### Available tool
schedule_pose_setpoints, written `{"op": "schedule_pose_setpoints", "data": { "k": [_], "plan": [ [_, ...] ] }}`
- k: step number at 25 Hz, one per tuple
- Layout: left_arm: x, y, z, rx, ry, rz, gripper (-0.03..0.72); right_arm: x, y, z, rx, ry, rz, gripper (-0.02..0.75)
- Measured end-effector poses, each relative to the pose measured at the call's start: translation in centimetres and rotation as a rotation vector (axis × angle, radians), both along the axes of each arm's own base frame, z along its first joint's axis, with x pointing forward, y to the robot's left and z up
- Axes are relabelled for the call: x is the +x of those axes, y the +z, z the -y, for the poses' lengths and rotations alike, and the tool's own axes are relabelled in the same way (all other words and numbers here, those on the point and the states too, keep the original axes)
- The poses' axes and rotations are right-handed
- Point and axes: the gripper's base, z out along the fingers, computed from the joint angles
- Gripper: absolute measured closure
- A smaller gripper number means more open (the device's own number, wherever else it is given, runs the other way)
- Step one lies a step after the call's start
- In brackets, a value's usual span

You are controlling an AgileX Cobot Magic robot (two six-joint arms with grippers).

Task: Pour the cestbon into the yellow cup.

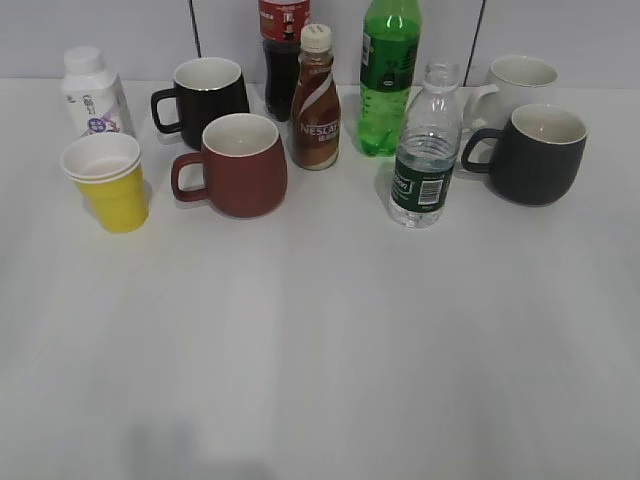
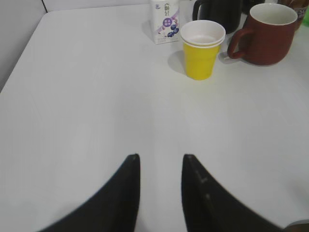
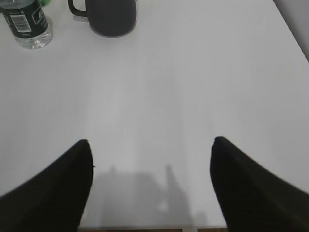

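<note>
Black right tool [image 3: 149, 150] gapes wide, left tool [image 2: 161, 159] narrow, both empty.

The exterior camera looks down at a slant across the white table [image 1: 320, 350]. The left wrist camera, well above the table, shares the small yellow paper cup [image 2: 202, 50]; the right wrist camera shares the clear green-labelled water bottle [image 3: 26, 21].

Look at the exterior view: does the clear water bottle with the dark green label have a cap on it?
No. The cestbon stands upright with its neck open and no cap on top.
</note>
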Motion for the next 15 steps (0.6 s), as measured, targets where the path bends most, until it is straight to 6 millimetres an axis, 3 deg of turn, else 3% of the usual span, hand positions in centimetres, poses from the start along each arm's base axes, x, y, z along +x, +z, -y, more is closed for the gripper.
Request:
{"op": "schedule_pose_setpoints", "data": {
  "k": [15],
  "plan": [
    [0.00, 0.00, 0.00, 0.000, 0.000, 0.000, 0.460, 0.00, 0.00, 0.00, 0.000, 0.000, 0.000, 0.170]
  ]
}}
